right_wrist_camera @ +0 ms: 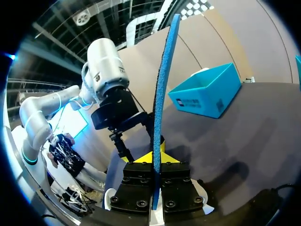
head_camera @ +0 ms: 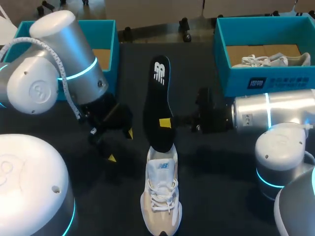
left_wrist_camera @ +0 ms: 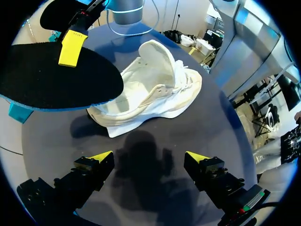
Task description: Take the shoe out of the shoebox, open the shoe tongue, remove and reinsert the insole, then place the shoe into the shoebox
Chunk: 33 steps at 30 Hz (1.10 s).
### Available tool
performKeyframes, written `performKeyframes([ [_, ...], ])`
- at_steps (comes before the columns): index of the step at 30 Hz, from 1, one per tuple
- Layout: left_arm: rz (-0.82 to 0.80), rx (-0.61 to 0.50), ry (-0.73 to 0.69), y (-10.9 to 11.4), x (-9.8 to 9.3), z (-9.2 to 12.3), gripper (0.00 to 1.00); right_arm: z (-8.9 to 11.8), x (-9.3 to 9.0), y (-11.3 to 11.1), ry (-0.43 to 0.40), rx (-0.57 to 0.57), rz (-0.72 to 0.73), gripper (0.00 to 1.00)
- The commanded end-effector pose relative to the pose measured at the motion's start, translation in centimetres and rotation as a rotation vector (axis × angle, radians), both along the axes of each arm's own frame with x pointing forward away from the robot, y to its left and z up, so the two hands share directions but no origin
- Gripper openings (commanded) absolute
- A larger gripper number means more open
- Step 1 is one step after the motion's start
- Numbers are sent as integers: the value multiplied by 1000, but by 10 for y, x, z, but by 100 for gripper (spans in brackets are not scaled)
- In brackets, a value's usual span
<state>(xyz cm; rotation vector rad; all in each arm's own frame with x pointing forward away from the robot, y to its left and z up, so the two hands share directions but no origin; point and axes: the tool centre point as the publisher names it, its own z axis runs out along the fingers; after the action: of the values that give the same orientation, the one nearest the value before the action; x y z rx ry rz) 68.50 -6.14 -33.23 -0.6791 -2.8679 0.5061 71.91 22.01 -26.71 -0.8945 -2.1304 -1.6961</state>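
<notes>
Black insole point(head_camera: 158, 93) pinched in right tool point(head_camera: 166, 123), lower end seemingly over white shoe point(head_camera: 161, 196); left tool point(head_camera: 121, 145) wide open, empty.

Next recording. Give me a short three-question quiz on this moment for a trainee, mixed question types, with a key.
1. True or false: the right end effector is shut on the insole.
2. Which holds nothing? A) the left end effector B) the right end effector
3. Fill in: the shoe just below the insole rests on the ____.
Key: 1 true; 2 A; 3 table.
</notes>
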Motion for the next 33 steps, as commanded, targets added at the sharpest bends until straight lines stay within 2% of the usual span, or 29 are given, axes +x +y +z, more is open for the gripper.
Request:
performKeyframes([
  [1, -2, 5, 3, -2, 2, -1, 100, -1, 1, 3, 0, -1, -3, 0],
  [7, -2, 5, 3, -2, 2, -1, 100, -1, 1, 3, 0, -1, -3, 0],
  [14, 5, -41, 1, -8, 0, -15, 100, -6, -6, 4, -66, 26, 24, 0],
  [18, 27, -41, 14, -12, -2, -22, 100, -10, -9, 5, -75, 27, 25, 0],
  [33, 159, -66, 30, -18, -22, -28, 100, -16, -14, 11, -119, 28, 43, 0],
])
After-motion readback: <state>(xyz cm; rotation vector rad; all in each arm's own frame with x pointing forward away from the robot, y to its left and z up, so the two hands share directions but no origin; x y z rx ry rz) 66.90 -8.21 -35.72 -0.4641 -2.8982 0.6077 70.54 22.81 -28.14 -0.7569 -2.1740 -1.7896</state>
